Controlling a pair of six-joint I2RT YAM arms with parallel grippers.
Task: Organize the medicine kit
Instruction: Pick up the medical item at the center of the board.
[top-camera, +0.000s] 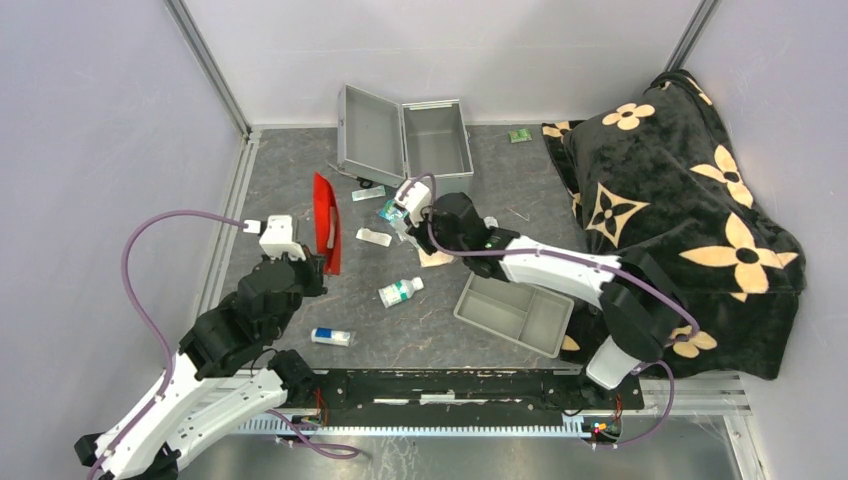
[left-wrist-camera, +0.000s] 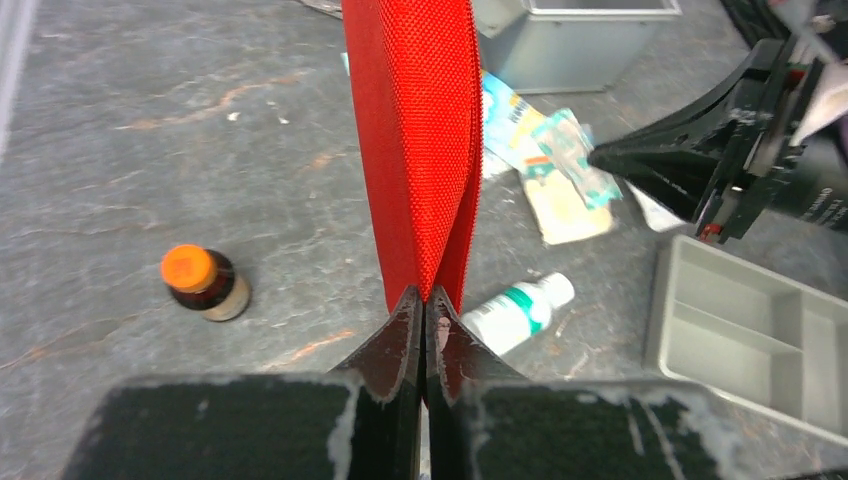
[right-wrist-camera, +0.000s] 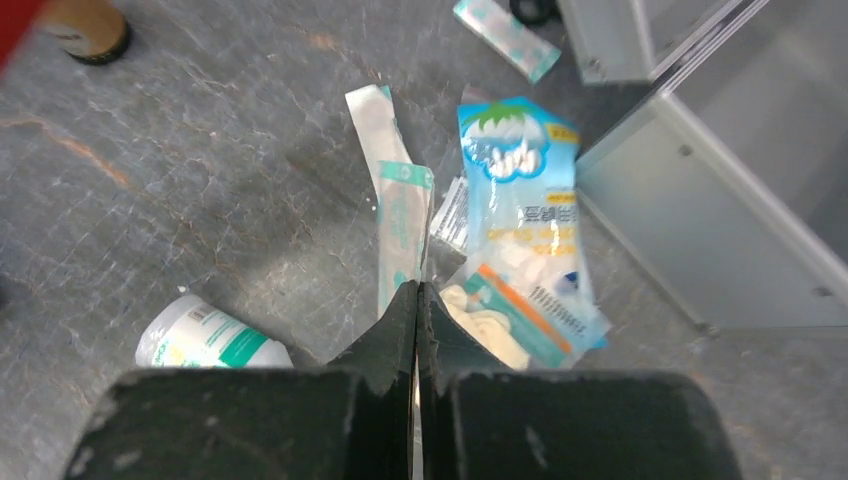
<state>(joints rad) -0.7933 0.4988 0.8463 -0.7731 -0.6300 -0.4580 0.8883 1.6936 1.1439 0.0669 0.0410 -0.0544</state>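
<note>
The left gripper (left-wrist-camera: 422, 300) is clamping one edge of the red pouch (left-wrist-camera: 415, 130), which is standing on end at the centre of the left wrist view. Pinched so narrowly, the floppy fabric is risking a sag or slip if swung. The right gripper (right-wrist-camera: 417, 295) is sitting closed at the tip of a strip packet (right-wrist-camera: 400, 215), possibly pinching it. A thin bite could be dropping it short of the medicine kit (top-camera: 440, 135), lying open at upper centre of the top view. That view is missing the orange-capped bottle (left-wrist-camera: 205, 283), which the left wrist view is catching at left
</note>
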